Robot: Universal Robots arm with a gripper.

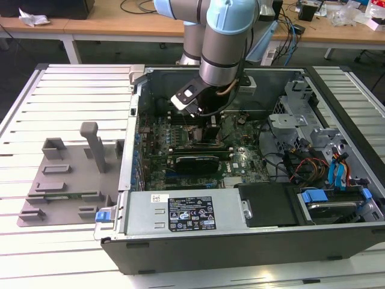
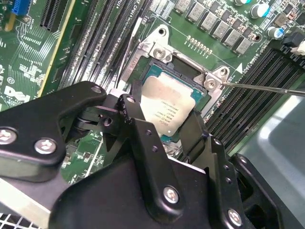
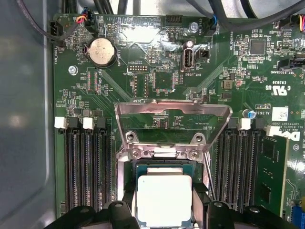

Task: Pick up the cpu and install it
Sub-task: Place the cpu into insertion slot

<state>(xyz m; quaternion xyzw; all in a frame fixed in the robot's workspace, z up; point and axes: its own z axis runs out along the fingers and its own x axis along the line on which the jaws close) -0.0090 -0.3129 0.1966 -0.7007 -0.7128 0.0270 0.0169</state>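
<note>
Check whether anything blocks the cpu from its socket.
Nothing visible does. In the first wrist view the metal load plate is swung up clear, and the cpu, gripped between the fingers of the tool, is right at the open socket.

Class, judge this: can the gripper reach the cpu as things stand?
Probably yes: the gripper hangs right over the cpu, and the socket bracket is swung up, leaving the way free.

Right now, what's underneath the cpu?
The cpu is over the dark socket, within the open metal bracket on the green motherboard. The socket's contacts beneath the chip are covered, so I cannot see them.
</note>
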